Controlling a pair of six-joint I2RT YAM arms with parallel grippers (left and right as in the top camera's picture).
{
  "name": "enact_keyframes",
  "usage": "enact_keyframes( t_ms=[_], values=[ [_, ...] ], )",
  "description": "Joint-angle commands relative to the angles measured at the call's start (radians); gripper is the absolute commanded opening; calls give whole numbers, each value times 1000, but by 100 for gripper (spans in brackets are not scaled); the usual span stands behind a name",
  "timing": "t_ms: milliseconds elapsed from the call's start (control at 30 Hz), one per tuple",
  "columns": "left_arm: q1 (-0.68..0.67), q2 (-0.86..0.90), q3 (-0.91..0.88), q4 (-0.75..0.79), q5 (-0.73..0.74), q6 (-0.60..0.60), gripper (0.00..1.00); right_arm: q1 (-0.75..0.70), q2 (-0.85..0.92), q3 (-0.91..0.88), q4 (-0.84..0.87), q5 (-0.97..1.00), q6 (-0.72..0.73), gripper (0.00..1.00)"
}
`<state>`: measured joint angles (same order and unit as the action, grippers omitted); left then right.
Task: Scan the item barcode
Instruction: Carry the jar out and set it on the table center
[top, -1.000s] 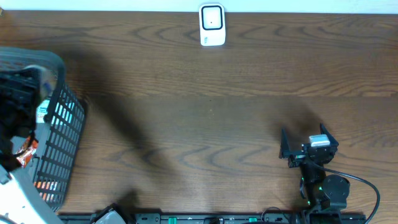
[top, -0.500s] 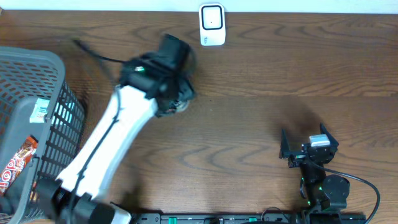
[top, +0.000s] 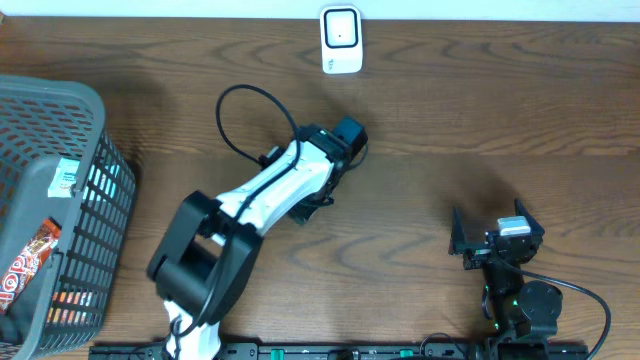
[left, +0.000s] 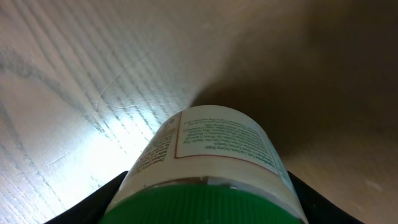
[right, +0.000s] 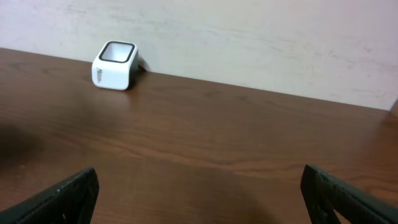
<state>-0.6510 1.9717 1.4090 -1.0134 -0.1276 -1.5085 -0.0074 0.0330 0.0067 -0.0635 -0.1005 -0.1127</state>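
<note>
The item is a jar (left: 214, 143) with a white printed label and a green ribbed lid, filling the lower middle of the left wrist view. My left gripper (left: 205, 210) is shut on it, one black finger on each side of the lid end. In the overhead view the left gripper (top: 318, 195) hangs over the table's middle, below the white scanner (top: 341, 40), and the arm hides the jar. No barcode shows on the label side I see. My right gripper (top: 488, 228) rests open at the front right, nothing between its fingers (right: 68, 193). The scanner (right: 115, 65) stands far off at the back edge.
A grey slatted basket (top: 60, 100) stands at the left edge with several packaged goods (top: 20, 270) inside. A black cable (top: 240, 100) loops from the left arm over the table. A pale wall runs behind the scanner.
My left arm has swung out of the basket and rightwards across the table with the jar, ending near the middle below the scanner. The right arm has stayed still.
</note>
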Motion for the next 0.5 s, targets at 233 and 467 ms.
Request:
enact_keyframes(
  t_ms=[233, 467],
  values=[
    [0, 123, -12, 55, 92, -106, 63, 16, 0, -1, -3, -2, 11, 99],
    [0, 123, -14, 89, 90, -113, 64, 16, 0, -1, -3, -2, 11, 99]
  ],
)
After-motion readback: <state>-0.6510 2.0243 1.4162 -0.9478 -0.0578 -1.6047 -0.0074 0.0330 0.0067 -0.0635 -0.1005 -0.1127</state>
